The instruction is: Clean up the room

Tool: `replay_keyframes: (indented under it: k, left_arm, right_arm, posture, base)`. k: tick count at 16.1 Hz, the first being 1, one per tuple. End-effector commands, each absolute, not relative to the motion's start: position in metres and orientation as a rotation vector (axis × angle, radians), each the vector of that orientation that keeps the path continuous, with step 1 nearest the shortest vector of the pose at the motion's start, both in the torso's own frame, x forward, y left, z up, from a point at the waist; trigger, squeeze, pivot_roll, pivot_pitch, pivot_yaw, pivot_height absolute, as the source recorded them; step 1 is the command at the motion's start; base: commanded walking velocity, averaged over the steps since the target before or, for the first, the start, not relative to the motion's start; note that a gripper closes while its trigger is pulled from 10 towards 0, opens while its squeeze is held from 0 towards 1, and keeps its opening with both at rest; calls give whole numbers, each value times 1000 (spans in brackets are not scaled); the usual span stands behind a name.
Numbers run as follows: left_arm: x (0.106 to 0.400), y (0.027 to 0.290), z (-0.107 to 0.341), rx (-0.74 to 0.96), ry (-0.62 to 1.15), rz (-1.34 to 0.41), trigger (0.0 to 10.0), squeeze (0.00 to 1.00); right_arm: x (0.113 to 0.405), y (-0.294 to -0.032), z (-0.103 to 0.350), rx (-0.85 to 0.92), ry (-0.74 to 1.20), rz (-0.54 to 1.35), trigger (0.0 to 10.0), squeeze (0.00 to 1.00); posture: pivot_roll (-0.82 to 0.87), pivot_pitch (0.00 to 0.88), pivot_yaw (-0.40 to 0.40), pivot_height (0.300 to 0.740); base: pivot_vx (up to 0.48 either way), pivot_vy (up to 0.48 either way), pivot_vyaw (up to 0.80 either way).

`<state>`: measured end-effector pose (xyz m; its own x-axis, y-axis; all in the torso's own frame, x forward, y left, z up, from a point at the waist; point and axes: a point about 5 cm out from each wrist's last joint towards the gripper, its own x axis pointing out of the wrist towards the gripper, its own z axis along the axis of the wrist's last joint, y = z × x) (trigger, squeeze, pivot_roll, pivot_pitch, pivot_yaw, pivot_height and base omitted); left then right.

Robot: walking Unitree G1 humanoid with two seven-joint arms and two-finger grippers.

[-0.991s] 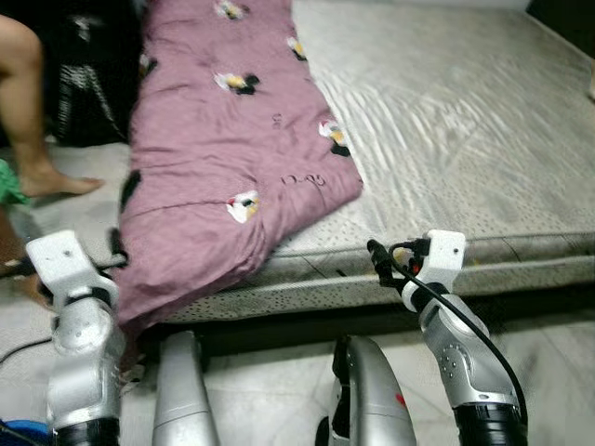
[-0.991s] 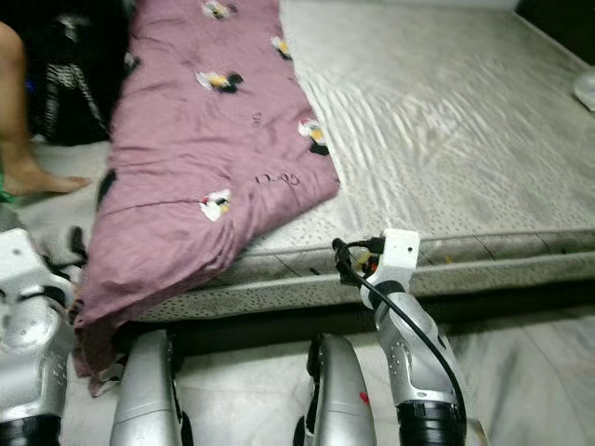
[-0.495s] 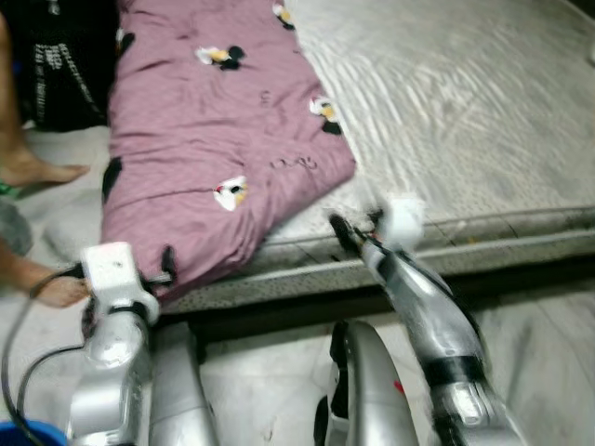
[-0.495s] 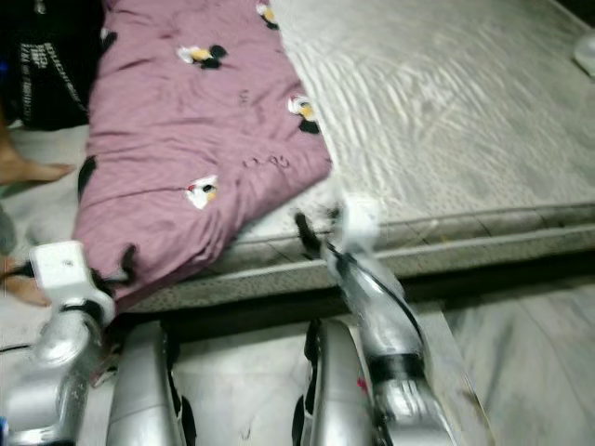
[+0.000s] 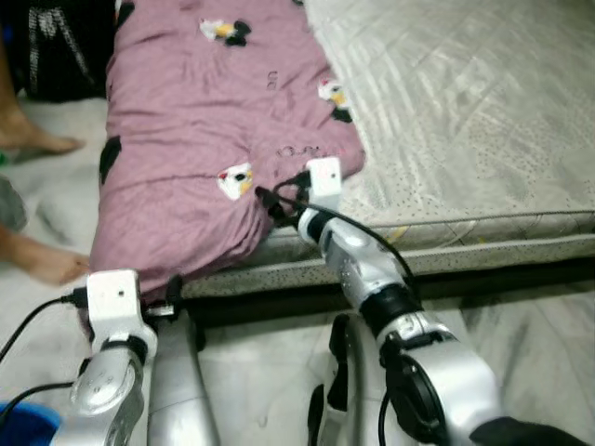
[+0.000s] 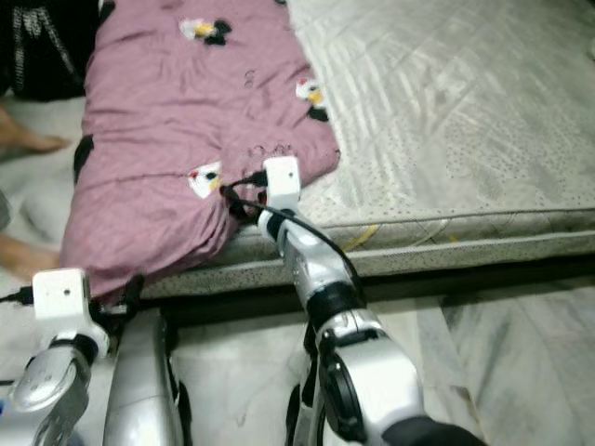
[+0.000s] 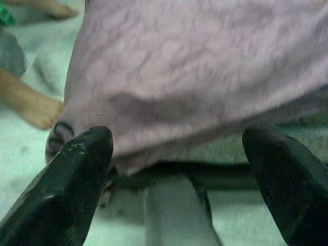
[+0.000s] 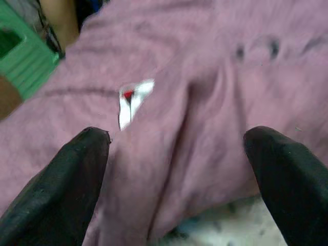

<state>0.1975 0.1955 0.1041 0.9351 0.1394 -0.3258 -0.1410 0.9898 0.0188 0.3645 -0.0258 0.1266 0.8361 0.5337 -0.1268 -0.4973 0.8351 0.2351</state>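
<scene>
Bed (image 5: 483, 121): your biggest item, a bare grey mattress with nothing tidied on it yet.
Blanket (image 5: 195, 139): the purple blanket lies rumpled along the bed's left side, its near end spilling over the edge toward the floor (image 5: 260, 390). It's unfolded, so I'd judge the job has barely begun.
Person: bare feet (image 5: 46, 265) on the floor left of the bed, close to the hanging cloth, so mind them.
Right gripper (image 5: 265, 200): you've got it at the blanket's near corner, fingers spread, cloth between them but not pinched.
Left gripper (image 7: 177, 174): low by the hanging edge, fingers wide apart, holding nothing.
Left to do: grab, lift, fold or straighten.
</scene>
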Motion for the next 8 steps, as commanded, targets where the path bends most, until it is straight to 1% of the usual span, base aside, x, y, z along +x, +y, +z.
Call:
replay_keyframes:
  k: [1,3,5,6,8]
  left_arm:
    - [191,185,110,0,354,81,10000,0]
    - [182,177,112,14,379,41,10000,0]
    - [172,176,113,20,411,39,10000,0]
    - [171,177,114,21,418,39,10000,0]
    - [168,177,115,26,439,35,10000,0]
  right_arm:
    - [362,-19,121,221,223,549,10000,0]
    - [358,-8,117,267,252,563,10000,0]
    - [351,13,117,307,274,595,10000,0]
    - [350,17,117,319,278,597,10000,0]
    - [346,29,116,285,317,559,10000,0]
  posture:
    - [236,276,-123,533]
    - [242,296,-114,533]
    - [248,321,-105,533]
    - [248,321,-105,533]
    - [248,335,-100,533]
  base:
    - [0,0,0]
    - [0,0,0]
    - [0,0,0]
    - [0,0,0]
    - [0,0,0]
